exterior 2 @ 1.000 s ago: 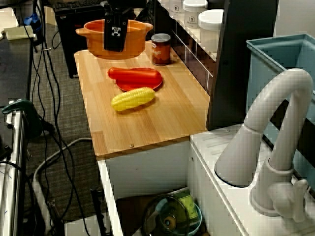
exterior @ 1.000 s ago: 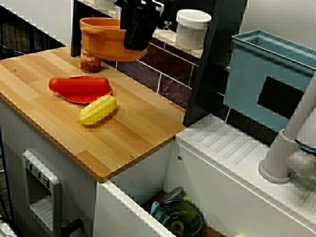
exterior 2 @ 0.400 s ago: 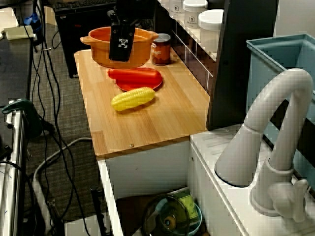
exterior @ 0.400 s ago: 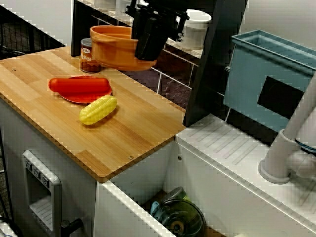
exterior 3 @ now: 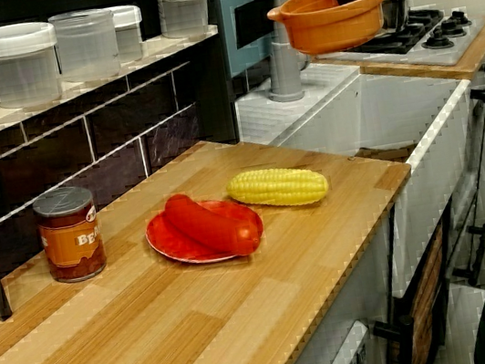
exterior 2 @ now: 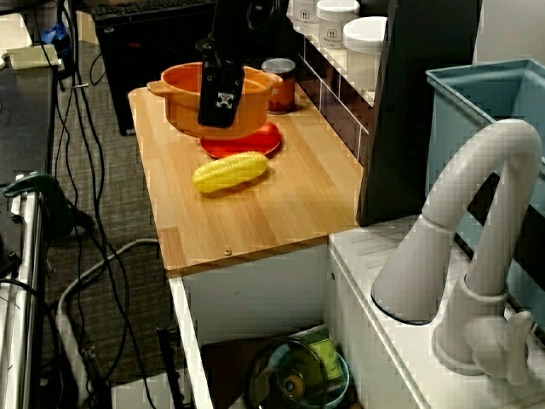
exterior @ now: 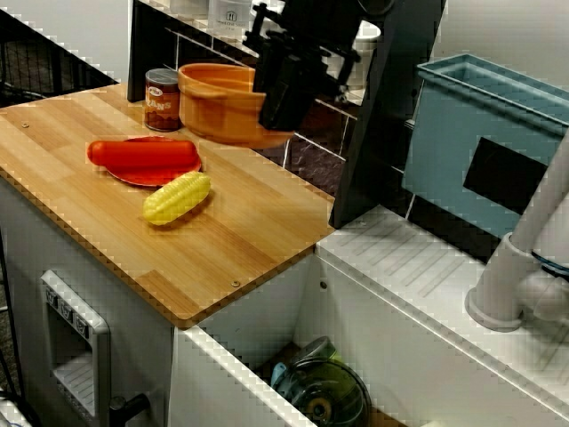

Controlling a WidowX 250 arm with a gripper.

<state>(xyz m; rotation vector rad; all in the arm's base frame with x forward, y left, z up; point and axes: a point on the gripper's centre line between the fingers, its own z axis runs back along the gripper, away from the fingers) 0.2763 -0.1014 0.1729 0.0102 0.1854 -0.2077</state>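
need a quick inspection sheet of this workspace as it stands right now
surface: wooden counter, next to a white sink
job's things: orange pot, lifted off the counter, roughly upright
clutter: red sausage on a red plate; yellow corn beside the plate; can by the tiled wall; jars on the shelf
grippers: claw shut on the orange pot's rim
cables: black cables hang over the floor beside the counter
surroundings: glass lid down in the sink; faucet; blue bin; stove
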